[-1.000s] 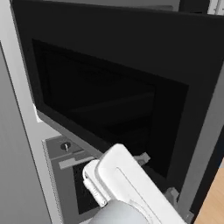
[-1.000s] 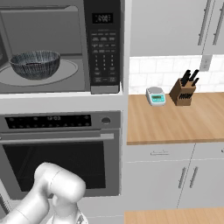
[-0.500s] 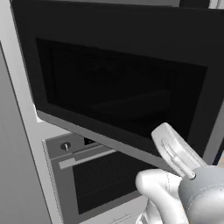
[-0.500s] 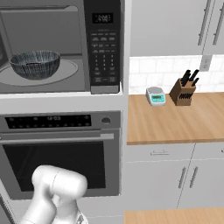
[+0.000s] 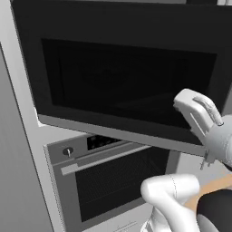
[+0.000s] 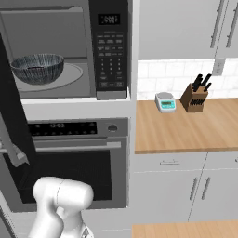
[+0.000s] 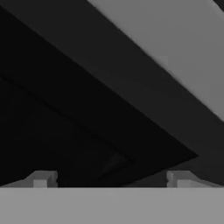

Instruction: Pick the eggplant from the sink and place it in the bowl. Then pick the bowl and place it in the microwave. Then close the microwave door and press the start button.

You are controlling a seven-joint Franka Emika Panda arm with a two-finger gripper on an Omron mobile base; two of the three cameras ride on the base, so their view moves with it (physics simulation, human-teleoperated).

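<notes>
The fingers [image 7: 109, 179] are spread wide with nothing between them, their two tips standing well apart against the dark face of the microwave door [image 5: 127, 86]. In the left base view the white hand sits close in front of that door near its right lower corner; whether it actually touches the panel is hard to tell from this angle.

The door is swung out wide. In the right base view it shows edge-on at the far left, and the microwave [image 6: 69, 46] stands open beside it. The bowl [image 6: 37, 68] rests on the turntable inside, upright and left of centre. The eggplant is presumably in it, though the bowl's inside cannot be made out from here.

So the first two stages look finished: bowl loaded and released. What is left is to push the door shut and then press the start button on the keypad [image 6: 109, 65] at the microwave's right. The hand has already begun the push.

Below is the oven [image 6: 74, 162]; a knife block [image 6: 195, 95] and a small scale [image 6: 165, 101] stand on the bench [image 6: 186, 130] to the right.
</notes>
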